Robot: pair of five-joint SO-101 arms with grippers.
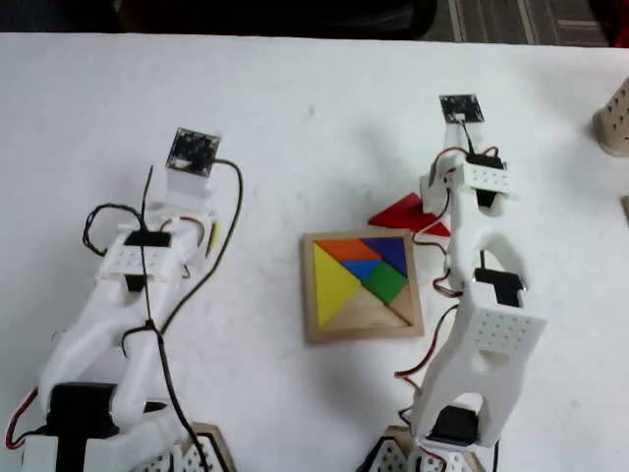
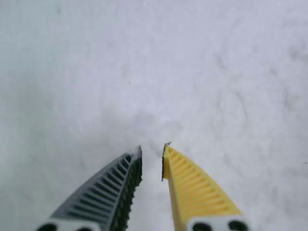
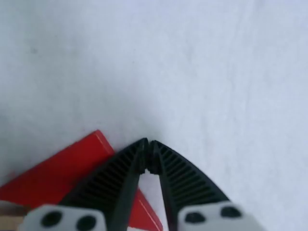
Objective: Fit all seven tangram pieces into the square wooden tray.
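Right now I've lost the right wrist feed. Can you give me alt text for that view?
The right hand points out over the white table, its two black fingers closed tip to tip. A red piece lies flat on the table beneath them, with one corner just short of the fingertips.

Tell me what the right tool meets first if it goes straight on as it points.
Probably the bare white table: the right tool, shut, has its tips just past the red triangle, with nothing else ahead. Depth is unclear.
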